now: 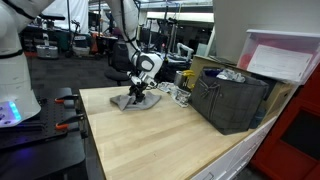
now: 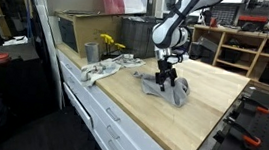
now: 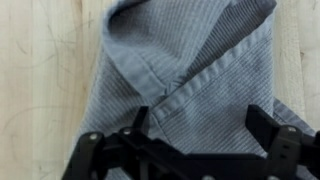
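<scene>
A crumpled grey cloth (image 3: 190, 60) lies on the light wooden tabletop (image 3: 40, 80); it shows in both exterior views (image 1: 138, 99) (image 2: 166, 88). My gripper (image 3: 198, 122) hangs at a slant over it with its jaws spread wide. The two black fingers (image 3: 262, 125) straddle a fold and hem of the fabric. Nothing is pinched between them. In an exterior view the gripper (image 1: 135, 93) reaches down onto the cloth near the table's far end; seen from the opposite side the gripper (image 2: 163, 76) stands over the cloth.
A dark crate (image 1: 232, 98) stands on the table at the back. Near it lie a pale rag (image 2: 99, 71), a metal cup (image 2: 91, 51) and yellow flowers (image 2: 109, 45). A metal bin (image 2: 79, 26) sits behind.
</scene>
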